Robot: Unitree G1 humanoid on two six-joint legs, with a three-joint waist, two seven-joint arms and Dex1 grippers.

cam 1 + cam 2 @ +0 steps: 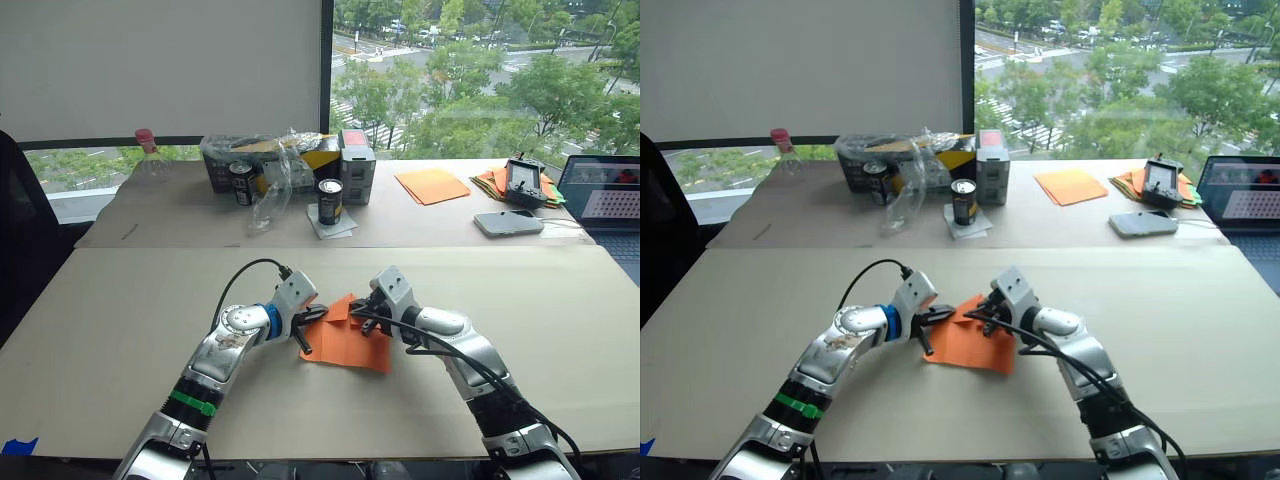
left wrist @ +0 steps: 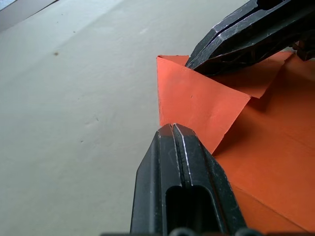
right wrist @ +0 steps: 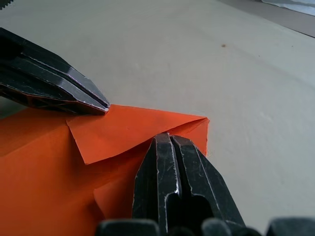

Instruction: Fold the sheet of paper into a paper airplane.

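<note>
The bright orange sheet of paper (image 1: 345, 347) lies flat on the near table, between my two arms. Its far corner is folded over into a small triangular flap (image 2: 197, 101). My left gripper (image 1: 318, 315) is shut, and its tip (image 2: 172, 128) rests on the flap's near edge. My right gripper (image 1: 365, 318) is shut too; its tip (image 3: 170, 137) presses on the fold beside the flap's corner. The two tips sit a few centimetres apart on the same flap. Nothing is pinched between either pair of fingers.
On the far table stand two dark cans (image 1: 330, 200), a grey box (image 1: 357, 155), a crumpled plastic bag (image 1: 270, 165) and a bottle (image 1: 148, 152). Further right lie pale orange sheets (image 1: 432, 185), a multicoloured paper pile (image 1: 488, 183), a phone (image 1: 508, 223) and a laptop (image 1: 603, 192).
</note>
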